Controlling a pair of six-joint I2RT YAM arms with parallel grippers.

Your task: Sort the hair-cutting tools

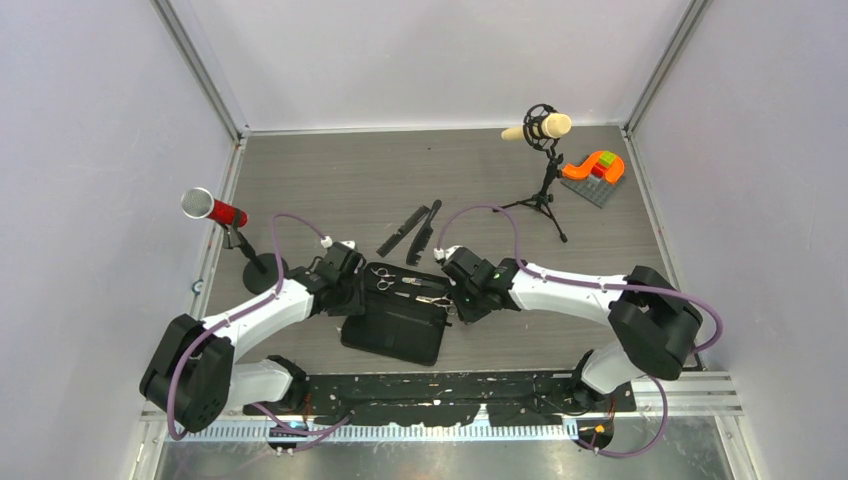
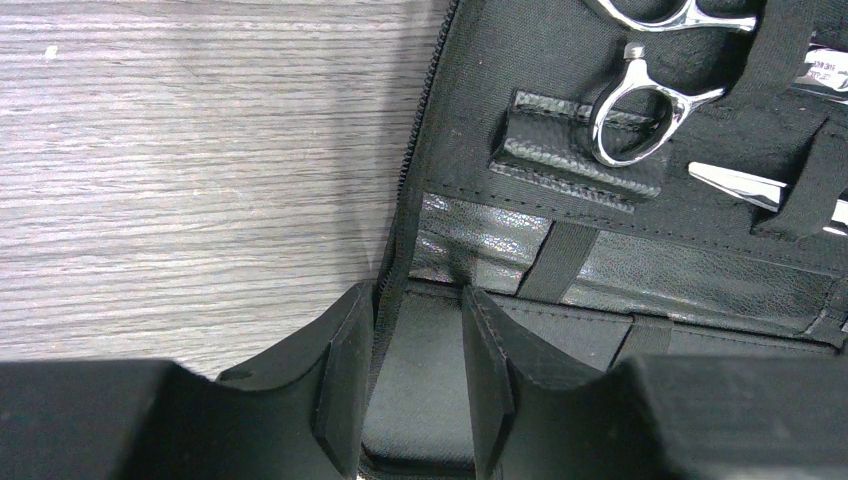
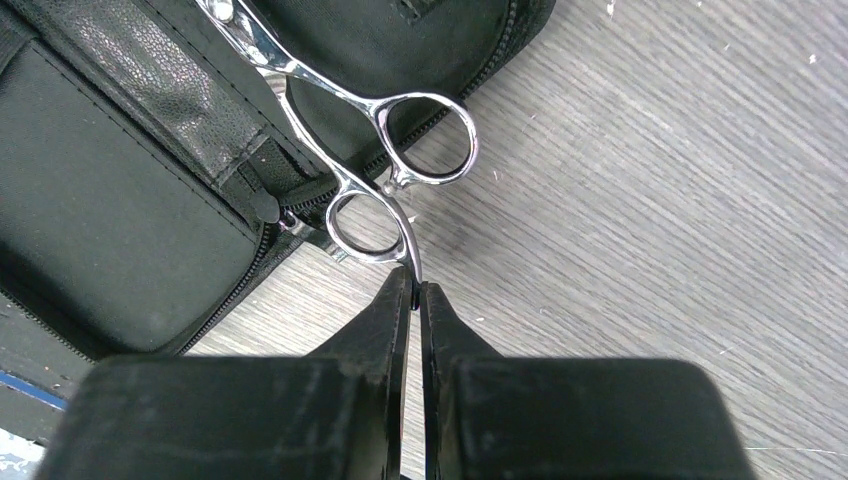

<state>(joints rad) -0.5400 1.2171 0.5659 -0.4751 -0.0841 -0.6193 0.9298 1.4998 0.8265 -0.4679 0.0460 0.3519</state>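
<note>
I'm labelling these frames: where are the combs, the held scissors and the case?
Combs (image 1: 424, 232): top view, middle of the right comb.
Held scissors (image 3: 388, 184): right wrist view, metal between the rings.
Case (image 1: 395, 335): top view, its near flap.

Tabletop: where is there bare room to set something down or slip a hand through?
Bare wood runs along the back wall between the red microphone and the tripod microphone, and on the right between that tripod's legs and the right arm. The middle is crowded: combs, open case, scissors, left pincer and right pincer.
</note>
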